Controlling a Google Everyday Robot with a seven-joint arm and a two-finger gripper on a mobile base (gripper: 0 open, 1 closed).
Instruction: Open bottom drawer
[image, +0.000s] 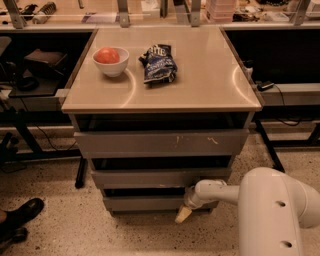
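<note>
Nearest, the white arm (272, 212) is extended from the right. Its gripper (182, 214) is held low against the bottom drawer (142, 203), under the counter's (210, 75) near edge, right of centre. Whether it is parted or closed cannot be told. The drawer is judged not yet drawn out: its front must next be caught and pulled outward. Toward the far left corner, a bowl (110, 66) is set, and a chip bag (159, 64) at the middle of the far half.

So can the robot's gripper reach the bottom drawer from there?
Probably yes. The gripper hangs low, right at the front of the bottom drawer, near one end, and nothing stands between them.
</note>
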